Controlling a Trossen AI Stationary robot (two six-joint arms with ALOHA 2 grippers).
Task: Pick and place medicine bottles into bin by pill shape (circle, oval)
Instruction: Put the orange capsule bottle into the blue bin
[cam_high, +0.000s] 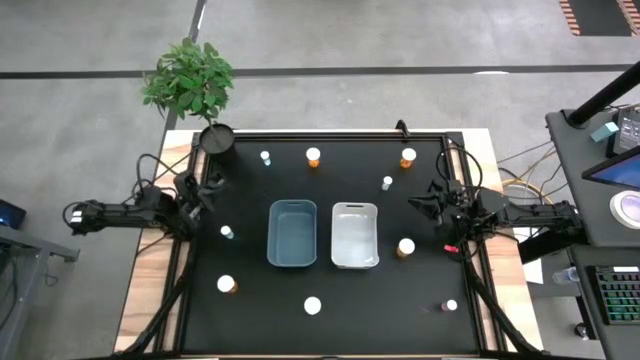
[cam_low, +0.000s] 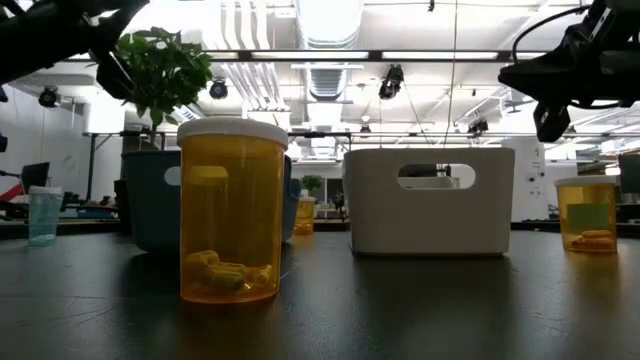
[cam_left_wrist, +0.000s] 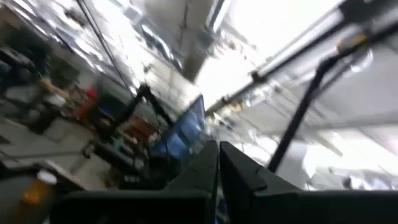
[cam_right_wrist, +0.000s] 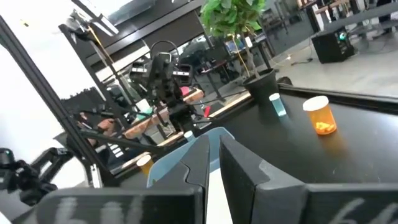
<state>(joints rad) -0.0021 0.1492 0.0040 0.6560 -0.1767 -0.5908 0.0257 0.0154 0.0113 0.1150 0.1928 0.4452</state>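
Several medicine bottles with white caps stand upright and scattered on the black mat: orange ones (cam_high: 313, 156) (cam_high: 408, 157) (cam_high: 406, 247) (cam_high: 227, 284), small ones (cam_high: 265, 158) (cam_high: 387, 183) (cam_high: 227, 232) (cam_high: 450, 306). One orange bottle (cam_low: 232, 215) stands close in the low view. A blue bin (cam_high: 292, 233) and a white bin (cam_high: 355, 235) sit side by side at mid-table. My left gripper (cam_high: 206, 191) is shut above the mat's left edge, tipped upward (cam_left_wrist: 219, 155). My right gripper (cam_high: 420, 204) is shut above the right edge (cam_right_wrist: 214, 146), pointing across the table. Neither holds anything.
A black plant pot (cam_high: 217, 138) with a green plant stands at the far left corner. The two bins take up the middle of the mat. A desk with monitors (cam_high: 620, 170) stands beyond the table's right edge.
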